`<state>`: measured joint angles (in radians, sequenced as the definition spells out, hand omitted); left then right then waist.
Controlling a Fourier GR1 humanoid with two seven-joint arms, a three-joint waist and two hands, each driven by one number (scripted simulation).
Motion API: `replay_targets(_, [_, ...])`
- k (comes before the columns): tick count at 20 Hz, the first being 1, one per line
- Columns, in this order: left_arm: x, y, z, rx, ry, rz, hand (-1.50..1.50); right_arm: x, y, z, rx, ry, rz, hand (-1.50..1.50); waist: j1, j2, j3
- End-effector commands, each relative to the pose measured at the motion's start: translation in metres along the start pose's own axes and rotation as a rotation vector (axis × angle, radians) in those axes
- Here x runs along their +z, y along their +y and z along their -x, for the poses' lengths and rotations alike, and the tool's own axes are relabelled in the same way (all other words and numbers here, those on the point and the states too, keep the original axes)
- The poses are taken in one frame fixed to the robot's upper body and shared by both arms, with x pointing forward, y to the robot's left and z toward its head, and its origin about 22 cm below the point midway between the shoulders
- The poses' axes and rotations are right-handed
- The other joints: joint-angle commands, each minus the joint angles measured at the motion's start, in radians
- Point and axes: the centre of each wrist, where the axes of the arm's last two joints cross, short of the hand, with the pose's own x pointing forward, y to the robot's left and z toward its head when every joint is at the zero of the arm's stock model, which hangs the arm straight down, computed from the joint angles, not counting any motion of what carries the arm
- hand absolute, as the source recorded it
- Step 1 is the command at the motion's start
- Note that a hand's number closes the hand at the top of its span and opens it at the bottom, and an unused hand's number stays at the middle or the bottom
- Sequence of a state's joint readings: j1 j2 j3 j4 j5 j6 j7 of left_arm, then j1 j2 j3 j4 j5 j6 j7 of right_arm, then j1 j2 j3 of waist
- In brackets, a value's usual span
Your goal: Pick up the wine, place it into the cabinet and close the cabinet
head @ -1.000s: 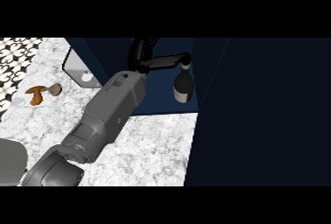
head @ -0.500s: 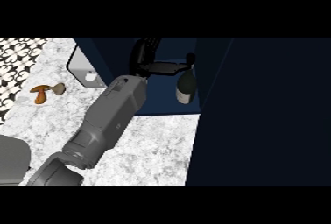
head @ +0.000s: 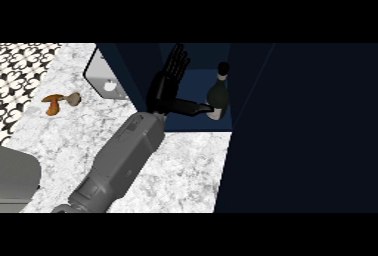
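Observation:
The wine bottle point(head: 217, 95), dark with a pale base, stands inside the dark blue cabinet point(head: 193, 77) on its floor, near the right wall. My left hand point(head: 168, 82) is just left of the bottle, inside the cabinet opening. Its fingers point straight up and away, and its thumb reaches right to the bottle's lower part. The hand is open and does not wrap the bottle. My grey forearm point(head: 122, 160) runs down to the lower left. My right hand does not show.
A pale appliance with a round knob stands at the left. A tall dark panel point(head: 303, 130) fills the right side. A brown mushroom point(head: 53, 104) lies on the marble counter point(head: 184, 170). A grey block point(head: 15, 175) sits at lower left.
My left hand, already open before with its thumb at the bottle's neck, has drawn back towards me. The bottle stays standing in the cabinet.

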<state>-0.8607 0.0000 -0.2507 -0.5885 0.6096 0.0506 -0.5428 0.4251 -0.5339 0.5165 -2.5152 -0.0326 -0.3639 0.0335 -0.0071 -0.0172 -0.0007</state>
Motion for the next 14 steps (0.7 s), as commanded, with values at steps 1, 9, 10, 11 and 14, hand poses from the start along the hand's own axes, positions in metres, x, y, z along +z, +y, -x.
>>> replay_targets(1, [0.024,-0.008,0.005,0.044,0.013,-0.005,-1.50,0.009,-0.003,-0.048,-0.103,-0.055,0.012,-1.50,0.015,-0.002,0.000])
replay_targets(9, [0.079,-0.007,0.001,0.075,0.029,-0.020,-1.50,0.017,0.000,-0.055,-0.108,-0.037,0.009,-1.50,0.014,-0.002,0.000])
replay_targets(10, [0.087,-0.009,0.002,0.056,0.012,-0.006,-1.50,0.017,-0.005,-0.057,-0.077,-0.028,-0.022,-1.50,0.008,0.002,0.001])
replay_targets(11, [0.099,-0.005,0.002,0.074,0.025,-0.015,-1.50,0.014,-0.003,-0.055,-0.076,-0.045,0.007,-1.50,0.017,0.003,0.000])
replay_targets(14, [0.129,-0.001,0.000,0.081,0.031,-0.028,-1.50,0.017,-0.003,-0.048,-0.066,-0.032,-0.001,-1.50,0.009,0.004,0.001])
